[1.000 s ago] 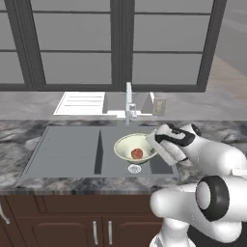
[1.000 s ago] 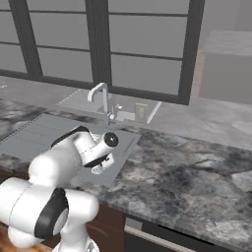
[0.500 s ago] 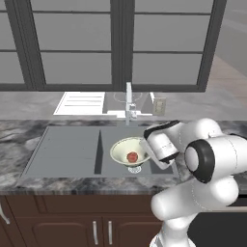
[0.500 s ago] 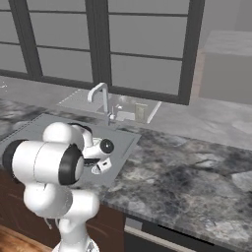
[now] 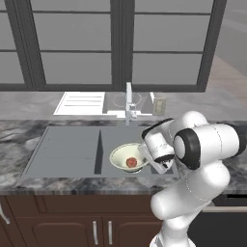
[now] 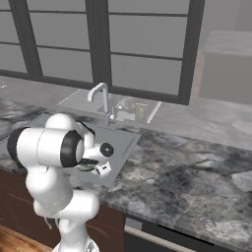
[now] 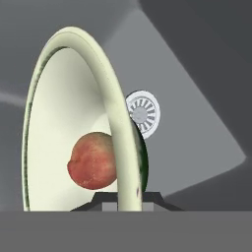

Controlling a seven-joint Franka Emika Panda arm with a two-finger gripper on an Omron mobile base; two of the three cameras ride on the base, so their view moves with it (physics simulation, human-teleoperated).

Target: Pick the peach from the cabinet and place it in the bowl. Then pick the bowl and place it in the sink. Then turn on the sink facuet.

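The bowl (image 5: 128, 157) hangs over the right basin of the sink (image 5: 72, 149), close to the dividing wall, with the peach (image 5: 130, 162) resting inside it. The gripper (image 5: 144, 159) is clamped on the bowl's right rim; in the hand view the rim (image 7: 115, 123) runs edge-on between the fingers, so they are clenched on the bowl wall, though the tips themselves are mostly hidden there. The drain (image 7: 142, 113) shows just behind the bowl, below it in the basin.

The bowl looks rigid, smooth and likely slippery, and a pinch on one side of the rim leaves it free to tilt. The loose round peach could roll and shift the weight. Keeping the rim level and lowering gently onto the basin floor seems wisest. The faucet (image 5: 129, 99) stands behind the basin.
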